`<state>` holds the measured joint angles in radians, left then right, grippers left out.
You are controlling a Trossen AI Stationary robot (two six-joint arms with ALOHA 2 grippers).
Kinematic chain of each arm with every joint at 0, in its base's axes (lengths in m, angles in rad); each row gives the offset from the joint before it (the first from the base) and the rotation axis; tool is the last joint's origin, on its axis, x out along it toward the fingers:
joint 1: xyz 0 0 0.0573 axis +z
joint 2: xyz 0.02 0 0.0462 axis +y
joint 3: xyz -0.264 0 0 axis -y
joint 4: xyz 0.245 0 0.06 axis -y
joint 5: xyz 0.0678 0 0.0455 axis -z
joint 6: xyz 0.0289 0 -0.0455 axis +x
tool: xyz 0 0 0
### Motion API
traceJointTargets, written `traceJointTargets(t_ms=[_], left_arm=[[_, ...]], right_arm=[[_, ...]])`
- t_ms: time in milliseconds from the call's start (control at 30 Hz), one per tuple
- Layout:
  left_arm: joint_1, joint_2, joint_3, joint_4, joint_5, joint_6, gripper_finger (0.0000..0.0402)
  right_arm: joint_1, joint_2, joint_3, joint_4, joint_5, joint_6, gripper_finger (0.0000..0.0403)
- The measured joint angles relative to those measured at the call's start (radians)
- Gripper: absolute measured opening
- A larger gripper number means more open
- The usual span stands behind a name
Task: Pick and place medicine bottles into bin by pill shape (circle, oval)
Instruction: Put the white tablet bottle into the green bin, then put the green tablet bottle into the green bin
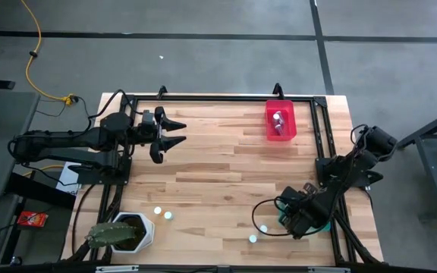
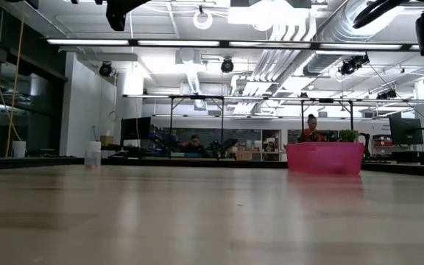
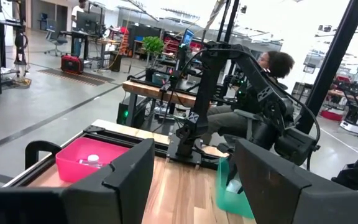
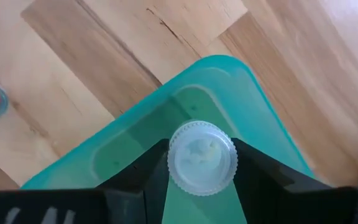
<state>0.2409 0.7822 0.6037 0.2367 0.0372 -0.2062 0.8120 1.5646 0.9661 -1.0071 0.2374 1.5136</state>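
My right gripper [image 1: 297, 220] hangs at the table's near right, shut on a small bottle with a white ribbed cap [image 4: 202, 158], right above the teal bin [image 4: 225, 65]. My left gripper [image 1: 171, 133] waits open and empty at the far left. Two white-capped bottles [image 1: 163, 213] stand on the table by the plant pot. Two more bottles [image 1: 258, 233] stand just left of the teal bin. The red bin [image 1: 281, 121] at the far side holds a bottle [image 3: 92, 160]. My right gripper pinches the bottle between its two fingers [image 4: 143, 174], one on each side, just under the cap's rim [image 4: 174, 171]. The fingers point down from above. The bottle stands upright, cap up, over the inside of the teal bin; whether it is clear of the floor does not show.
A white pot with a green plant [image 1: 124, 232] stands at the near left corner. A black frame [image 1: 218, 97] runs around the table's edges. People sit at benches in the room beyond the table [image 2: 311, 129].
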Motion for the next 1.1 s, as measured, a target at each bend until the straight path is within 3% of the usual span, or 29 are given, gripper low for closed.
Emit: traceJointTargets(t_ms=[200, 533, 667, 833, 967, 1100], left_arm=[[0.0, 0.0, 0.0, 0.0, 0.0, 0.0, 0.0213], [-0.001, 0.0, 0.0, 0.0, 0.0, -0.003, 0.0213], [-0.001, 0.0, 0.0, 0.0, 0.0, -0.003, 0.0213], [-0.001, 0.0, 0.0, 0.0, 0.0, -0.003, 0.0213], [0.0, 0.0, 0.0, 0.0, 0.0, -0.003, 0.0213], [-0.001, 0.0, 0.0, 0.001, 0.002, -0.03, 0.0213]], right_arm=[[0.0, 0.0, 0.0, 0.056, -0.006, 0.039, 0.0162], [0.0, -0.01, 0.0, 0.005, -0.029, 0.056, 0.0253], [0.002, -0.085, 0.0, -0.063, -0.056, 0.006, 0.0263], [0.008, -0.271, 0.0, -0.106, -0.02, -0.012, 0.0264], [-0.039, -0.422, 0.0, 0.055, 0.126, -0.067, 0.0264], [-0.145, -0.487, 0.0, 0.305, 0.22, -0.294, 0.0264]])
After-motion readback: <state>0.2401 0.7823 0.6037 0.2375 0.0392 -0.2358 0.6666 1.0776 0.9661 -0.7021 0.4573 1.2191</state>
